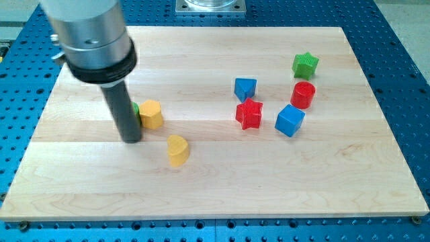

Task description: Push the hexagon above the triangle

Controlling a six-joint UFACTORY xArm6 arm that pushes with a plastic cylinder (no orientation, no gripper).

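A yellow hexagon [152,114] lies left of the board's middle. A blue triangle [245,88] lies to its right, past the middle and slightly higher in the view. My tip [132,140] rests on the board just left of and slightly below the hexagon, close to it. A green block [136,109] peeks out between the rod and the hexagon, mostly hidden by the rod.
A yellow heart [178,150] lies below and right of the hexagon. A red star [249,113], a blue cube [289,120], a red cylinder [303,95] and a green star [305,65] sit on the right. The wooden board [215,195] lies on a blue perforated table.
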